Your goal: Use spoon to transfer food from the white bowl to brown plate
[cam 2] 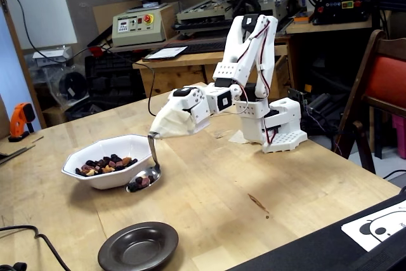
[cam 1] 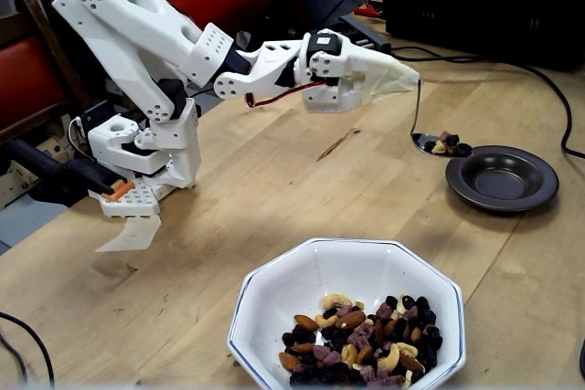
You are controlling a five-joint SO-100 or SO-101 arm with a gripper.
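Note:
In both fixed views my gripper (cam 1: 402, 77) (cam 2: 156, 132) is wrapped in a cream cover and shut on the bent handle of the silver spoon (cam 1: 419, 116) (cam 2: 154, 157). The spoon's bowl carries a small heap of food (cam 1: 444, 143) (cam 2: 142, 181) of nuts and dried fruit. It hangs just left of the brown plate (cam 1: 502, 178) in one view, and between the white bowl (cam 2: 108, 168) and the brown plate (cam 2: 138, 246) in the other. The white bowl (cam 1: 274, 299) holds more food (cam 1: 362, 342) (cam 2: 104, 162).
The arm's white base (cam 1: 146, 157) (cam 2: 276, 128) stands on the wooden table (cam 1: 292, 189). Black cables (cam 1: 539, 79) run along the table's far side by a black crate. A chair (cam 2: 380, 93) and a cluttered workbench (cam 2: 209, 23) stand beyond the table.

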